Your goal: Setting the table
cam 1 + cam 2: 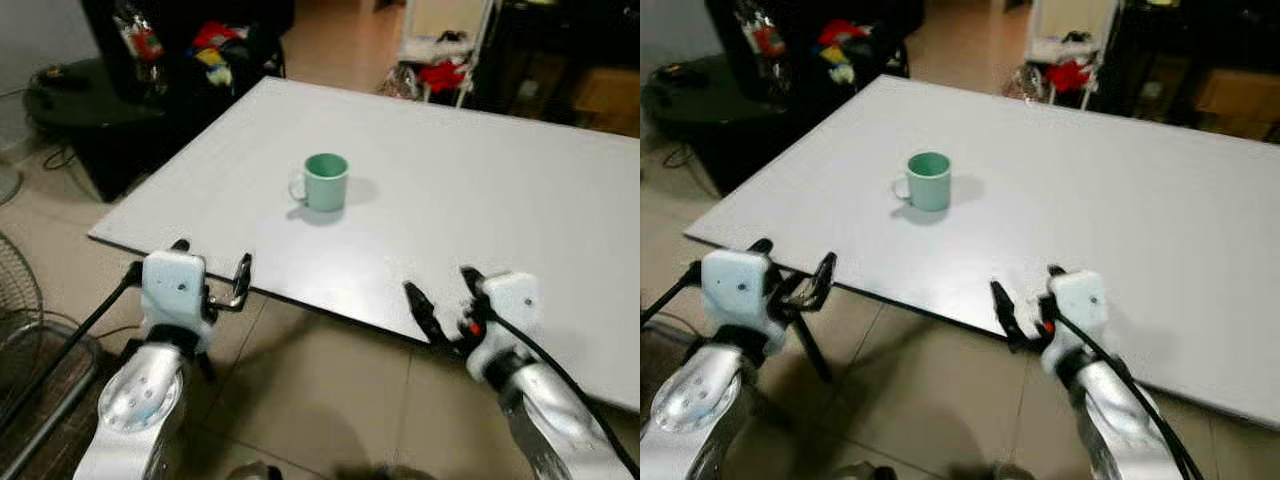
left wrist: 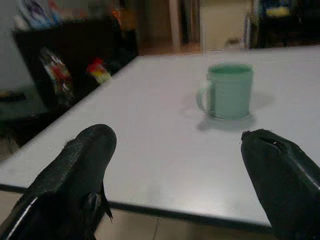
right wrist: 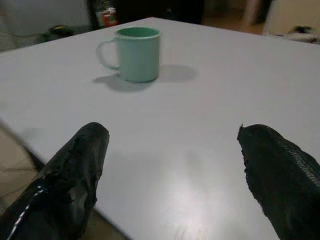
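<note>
Two hands sit lowest in the frame at the white bench's (image 1: 480,190) near edge: the left hand (image 1: 212,270) at lower left, the right hand (image 1: 442,298) at lower right. Both are released, fingers spread, grasping nothing. One green mug (image 1: 324,181) stands upright at centre frame on the bench, handle toward frame left, well apart from both hands.

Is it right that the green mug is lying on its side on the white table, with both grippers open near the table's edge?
Not quite: the green mug stands upright on the white table, as the left wrist view shows. The left gripper and right gripper are open near the edge.
</note>
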